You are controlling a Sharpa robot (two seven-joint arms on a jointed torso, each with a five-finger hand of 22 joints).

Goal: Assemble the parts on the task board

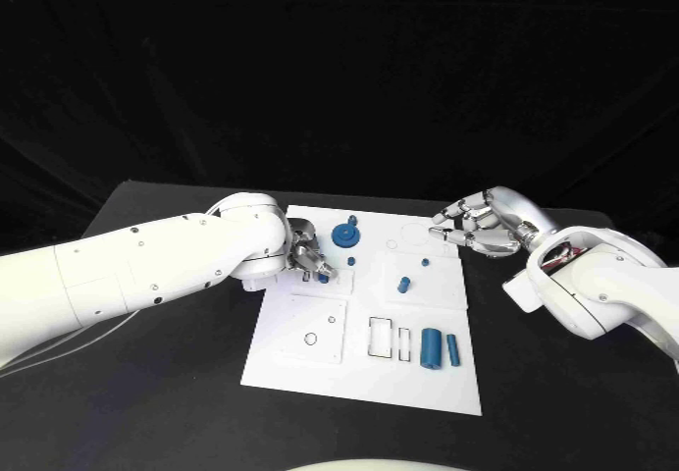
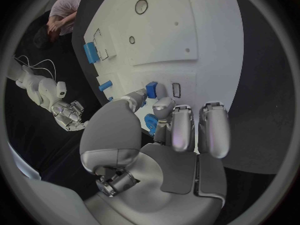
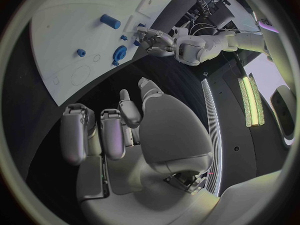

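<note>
The left robot hand (image 1: 309, 259) pinched a small blue part (image 2: 152, 89) over the white board (image 1: 425, 368) on the black desk (image 1: 156, 392). The right robot hand (image 1: 479, 224) hovered at the board's far corner, fingers curled, holding nothing.

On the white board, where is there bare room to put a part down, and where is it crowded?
Free: the board's near strip, below the rectangular slots and the two blue cylinders, and the near-left panel around the small round hole. Crowded: the far-left corner, where the left hand sits over a small blue part beside the blue gear.
</note>
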